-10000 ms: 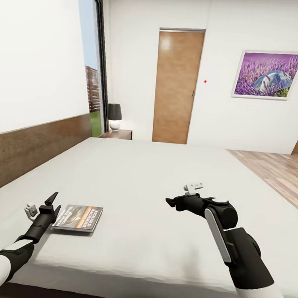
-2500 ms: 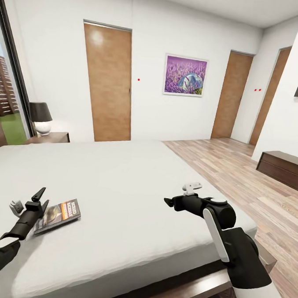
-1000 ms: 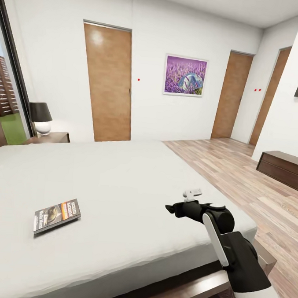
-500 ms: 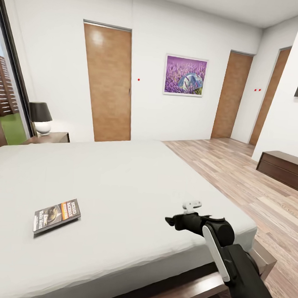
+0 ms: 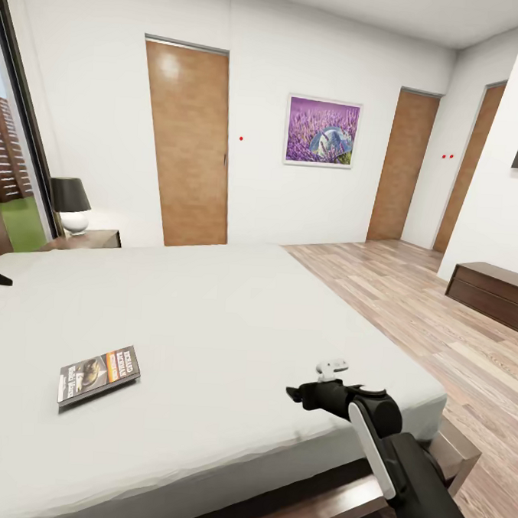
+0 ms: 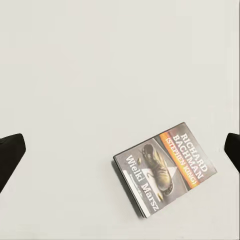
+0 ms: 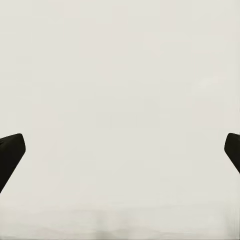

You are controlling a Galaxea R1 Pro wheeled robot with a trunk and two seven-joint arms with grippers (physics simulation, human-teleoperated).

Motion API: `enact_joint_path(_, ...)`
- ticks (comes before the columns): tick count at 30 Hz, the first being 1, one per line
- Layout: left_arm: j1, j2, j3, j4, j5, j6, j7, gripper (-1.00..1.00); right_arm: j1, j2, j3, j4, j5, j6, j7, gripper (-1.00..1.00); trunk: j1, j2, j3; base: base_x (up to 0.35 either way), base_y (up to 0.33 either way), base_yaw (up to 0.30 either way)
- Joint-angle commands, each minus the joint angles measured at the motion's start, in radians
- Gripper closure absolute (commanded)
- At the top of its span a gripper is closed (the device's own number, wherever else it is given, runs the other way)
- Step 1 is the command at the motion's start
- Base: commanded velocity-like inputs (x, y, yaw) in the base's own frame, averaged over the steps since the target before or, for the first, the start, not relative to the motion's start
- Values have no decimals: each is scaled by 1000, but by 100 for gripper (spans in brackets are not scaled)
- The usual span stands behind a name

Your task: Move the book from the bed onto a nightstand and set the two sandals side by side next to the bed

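With both the left gripper and right gripper spread empty, the paperback book lies flat on the bed, so descending fingers may shove it instead of gripping.

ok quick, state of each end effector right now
left end effector: open, holding nothing, above the book
right end effector: open, empty, over the bed

Bare mattress all around the book.
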Motion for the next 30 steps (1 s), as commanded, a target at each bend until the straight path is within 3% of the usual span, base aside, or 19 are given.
enact_joint_path(1, -20, -9, -4, -5, -6, 7, -2, -100, 0, -1, 2, 5, 0, -3, 1, -100, 0, -1, -1, 0, 0, 0)
enact_joint_path(6, -80, -44, 2, -1, -6, 8, 10, -100, 1, -1, 3, 18, 2, -19, 1, -100, 0, -1, -1, 0, 0, 0)
enact_joint_path(9, -128, -83, 3, 32, -7, 8, 14, -100, 4, -2, 3, 22, 2, -26, 1, -100, 0, -1, -1, 0, 0, 0)
enact_joint_path(11, -158, -119, 3, 65, -8, 8, 18, -100, 8, -3, 3, 24, 2, -30, 1, -100, 0, -1, -1, 0, 0, 0)
enact_joint_path(12, -184, -154, 2, 102, -10, 8, 23, -100, 13, -3, 2, 25, 3, -33, 1, -100, 0, -1, -1, 0, 0, 0)
enact_joint_path(13, -184, -154, 2, 102, -10, 8, 23, -100, 13, -3, 2, 25, 3, -33, 1, -100, 0, -1, -1, 0, 0, 0)
enact_joint_path(14, -207, -188, 1, 136, -13, 8, 34, -100, 21, -5, 1, 25, 3, -35, 2, -100, 0, -1, -1, 0, 0, 0)
enact_joint_path(20, -269, -305, 0, 235, -18, 8, 123, -100, 36, -9, -1, 17, 3, -39, 3, -100, 0, -1, -1, 0, 0, 0)
enact_joint_path(30, -339, -472, -3, 457, -22, 8, 178, -100, 54, -13, -4, -67, 3, -40, 5, -100, 0, -1, -1, 0, 0, 0)
